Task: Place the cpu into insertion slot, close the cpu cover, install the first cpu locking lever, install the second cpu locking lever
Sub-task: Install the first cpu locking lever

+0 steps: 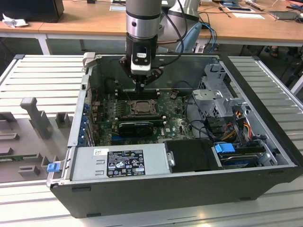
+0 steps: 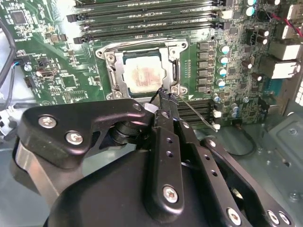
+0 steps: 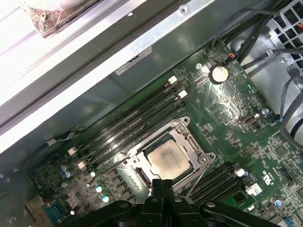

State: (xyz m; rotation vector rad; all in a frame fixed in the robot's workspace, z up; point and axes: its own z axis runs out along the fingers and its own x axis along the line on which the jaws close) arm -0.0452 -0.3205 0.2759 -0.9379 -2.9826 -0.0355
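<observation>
- In the exterior view, a grey moulded tray (image 1: 33,118) lies leftmost, beside the open computer case (image 1: 156,194).
- Mid-case, the cpu (image 2: 142,75) sits in the insertion slot (image 2: 142,46), with the cpu cover (image 2: 117,75) down over it.
- The gripper (image 1: 140,90) hovers at the slot's edge, its fingers (image 3: 158,189) pressed together.
- A drive cage (image 1: 215,94) stands rightmost.

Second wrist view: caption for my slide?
Shut gripper by a corner of the cpu cover, closed around the seated cpu.

Grey arm (image 1: 142,19), black gripper (image 1: 140,88)
Grey tube at top centre, exterior view; black cables (image 1: 180,29) alongside, silver screws (image 2: 74,138) on the gripper links.
</observation>
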